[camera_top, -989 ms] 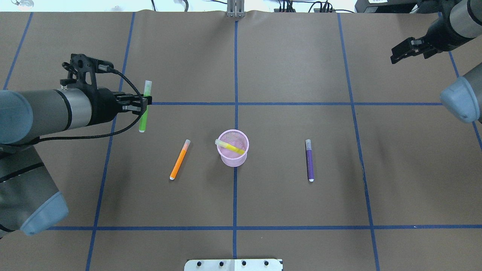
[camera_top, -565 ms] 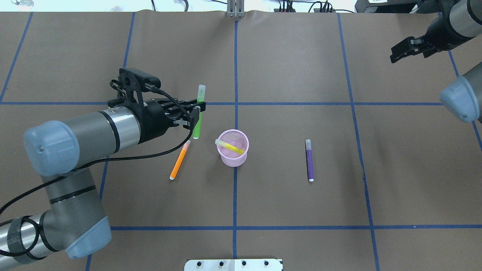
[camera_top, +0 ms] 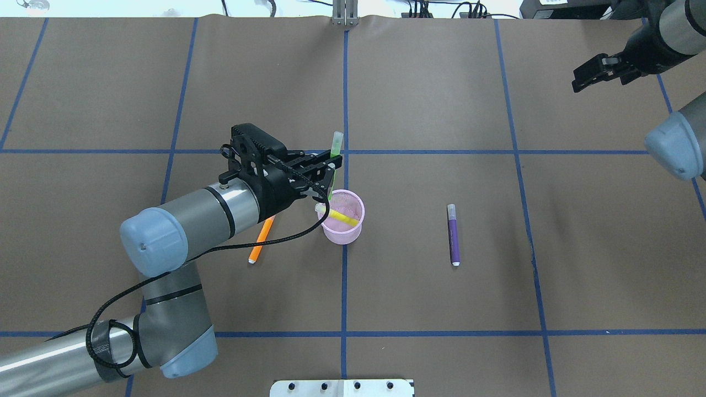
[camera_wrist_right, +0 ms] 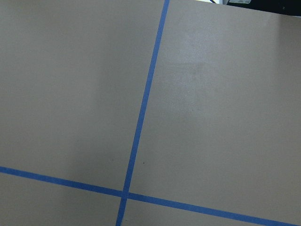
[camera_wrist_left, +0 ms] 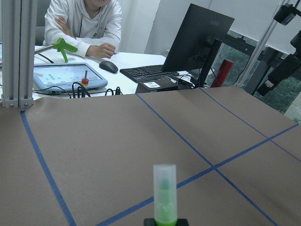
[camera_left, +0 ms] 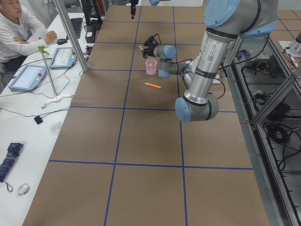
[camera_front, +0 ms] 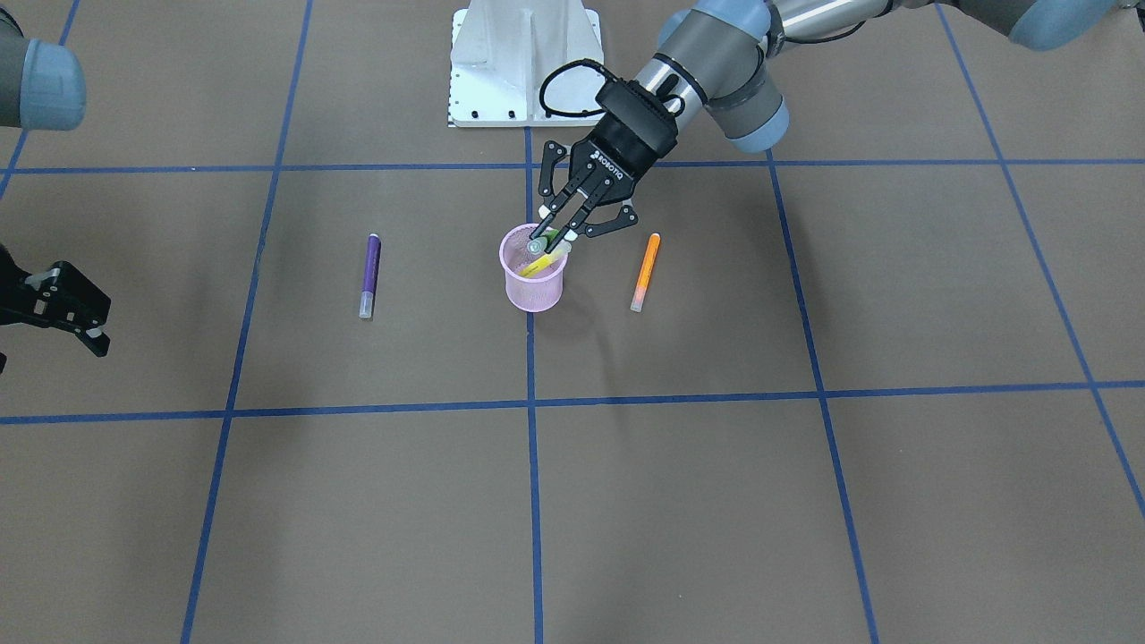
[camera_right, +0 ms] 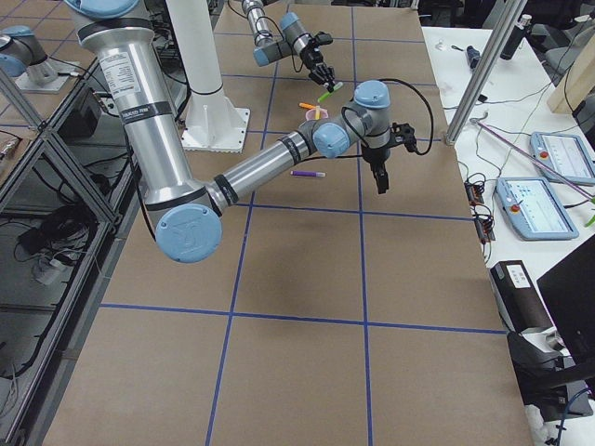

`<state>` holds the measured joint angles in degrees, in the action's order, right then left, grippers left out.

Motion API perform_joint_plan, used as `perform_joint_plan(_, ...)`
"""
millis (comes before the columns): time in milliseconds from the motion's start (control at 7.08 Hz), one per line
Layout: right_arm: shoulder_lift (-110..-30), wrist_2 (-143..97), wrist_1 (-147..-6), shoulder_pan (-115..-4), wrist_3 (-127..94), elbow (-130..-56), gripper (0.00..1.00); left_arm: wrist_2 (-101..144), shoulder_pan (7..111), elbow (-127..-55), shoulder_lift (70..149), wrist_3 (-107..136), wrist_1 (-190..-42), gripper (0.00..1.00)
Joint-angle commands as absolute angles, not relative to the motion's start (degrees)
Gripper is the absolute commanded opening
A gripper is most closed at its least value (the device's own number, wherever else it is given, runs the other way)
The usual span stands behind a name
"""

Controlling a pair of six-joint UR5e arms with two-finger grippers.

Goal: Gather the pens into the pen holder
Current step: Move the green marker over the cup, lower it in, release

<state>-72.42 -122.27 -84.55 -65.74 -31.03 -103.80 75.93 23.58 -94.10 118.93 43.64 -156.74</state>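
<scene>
My left gripper (camera_top: 333, 163) is shut on the green pen (camera_top: 335, 148) and holds it at a slant, cap up, with its lower end at the rim of the pink mesh pen holder (camera_top: 342, 234). The front view shows the gripper (camera_front: 556, 238) right over the holder (camera_front: 534, 291). The yellow pen (camera_top: 343, 218) leans inside the holder. The orange pen (camera_top: 258, 246) lies to the holder's left, partly under my left arm. The purple pen (camera_top: 453, 237) lies to its right. The left wrist view shows the green pen (camera_wrist_left: 164, 194). My right gripper (camera_top: 586, 76) is open, empty, at the far right.
Brown paper with blue tape lines (camera_top: 345, 99) covers the table. The robot's white base plate (camera_front: 524, 63) stands at the table's near edge. A person and control tablets sit beyond the table's far edge (camera_left: 23, 28). The right wrist view shows only bare paper and tape (camera_wrist_right: 141, 117).
My left gripper has carried the green pen rightwards from the table's left part to the holder's rim. The right arm has hardly moved. The other pens lie as before.
</scene>
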Motion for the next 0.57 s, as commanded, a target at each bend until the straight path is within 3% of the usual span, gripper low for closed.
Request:
perform_joint_plan(0,-72.60,-122.26,-84.55,-65.74,-31.03,-103.71,1.00,74.80,22.16,-91.67,119.27,42.98,-158.91,0.00)
perform_joint_plan(424,-72.69,-122.17,-84.55,-65.74,-31.03,-103.62,1.00,73.04,19.60,-91.58,119.53,42.98,-158.91,0.00)
